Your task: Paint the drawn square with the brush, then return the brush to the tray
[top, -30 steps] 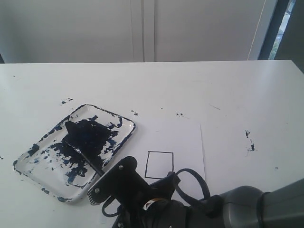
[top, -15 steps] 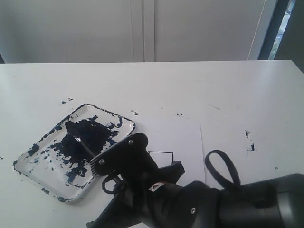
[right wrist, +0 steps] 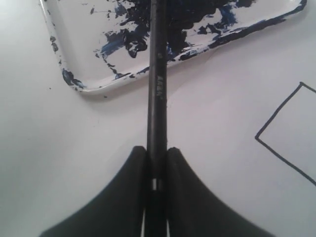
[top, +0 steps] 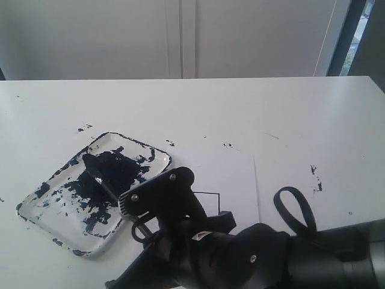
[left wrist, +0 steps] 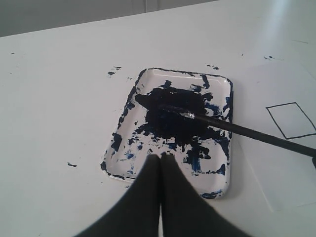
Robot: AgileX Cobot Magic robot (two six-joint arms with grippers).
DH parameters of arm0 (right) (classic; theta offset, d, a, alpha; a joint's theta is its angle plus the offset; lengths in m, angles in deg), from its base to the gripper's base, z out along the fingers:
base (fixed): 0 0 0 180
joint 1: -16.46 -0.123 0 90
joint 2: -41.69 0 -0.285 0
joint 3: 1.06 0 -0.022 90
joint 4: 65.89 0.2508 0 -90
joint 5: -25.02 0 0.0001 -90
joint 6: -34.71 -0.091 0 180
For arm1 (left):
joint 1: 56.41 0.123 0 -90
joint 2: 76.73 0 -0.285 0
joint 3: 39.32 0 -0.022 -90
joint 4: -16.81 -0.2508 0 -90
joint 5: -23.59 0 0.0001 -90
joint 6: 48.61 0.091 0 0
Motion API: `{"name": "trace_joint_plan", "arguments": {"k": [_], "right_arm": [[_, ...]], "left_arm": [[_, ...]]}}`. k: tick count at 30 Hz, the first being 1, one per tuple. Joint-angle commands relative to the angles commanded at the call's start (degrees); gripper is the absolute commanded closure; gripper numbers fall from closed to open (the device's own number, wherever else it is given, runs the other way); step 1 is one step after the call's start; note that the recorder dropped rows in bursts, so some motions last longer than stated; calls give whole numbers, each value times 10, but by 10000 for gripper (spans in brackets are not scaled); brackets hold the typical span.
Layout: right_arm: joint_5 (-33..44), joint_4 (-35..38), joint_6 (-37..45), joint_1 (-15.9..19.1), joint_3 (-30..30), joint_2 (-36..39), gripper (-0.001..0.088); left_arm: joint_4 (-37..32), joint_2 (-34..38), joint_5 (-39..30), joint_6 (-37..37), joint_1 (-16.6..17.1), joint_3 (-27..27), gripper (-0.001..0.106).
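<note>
The brush is pointed bristles-first into the tray on the bench, handle crossing its rim and clamped by the right fingers. The left fingers are pressed together, empty. The drawn square is largely hidden behind the arm in the exterior view.

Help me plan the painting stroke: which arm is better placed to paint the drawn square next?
Right. The right gripper is shut on the brush, bristles in the tray, near the unpainted drawn square. The left gripper is shut and empty.
</note>
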Motion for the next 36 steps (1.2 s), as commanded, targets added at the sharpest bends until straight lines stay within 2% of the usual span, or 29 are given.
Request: {"name": "trace_joint_plan", "arguments": {"k": [6,15,24,31,33,36], "right_arm": [[-35,-6,21,0,0,0,868],[-24,-19,20,6,-10,46,868],[-39,-6,36,6,-10,47,868],[20,-4,54,5,-10,47,868],[5,1,66,5,-10,47,868],[-42,58,124,5,-10,47,868]], "left_arm": [[0,0,0,0,0,0,1053],[0,0,0,-1,0,0,1053],[0,0,0,-1,0,0,1053],[0,0,0,0,0,0,1053],[0,0,0,0,0,0,1053],[0,0,-1,0,0,0,1053]]}}
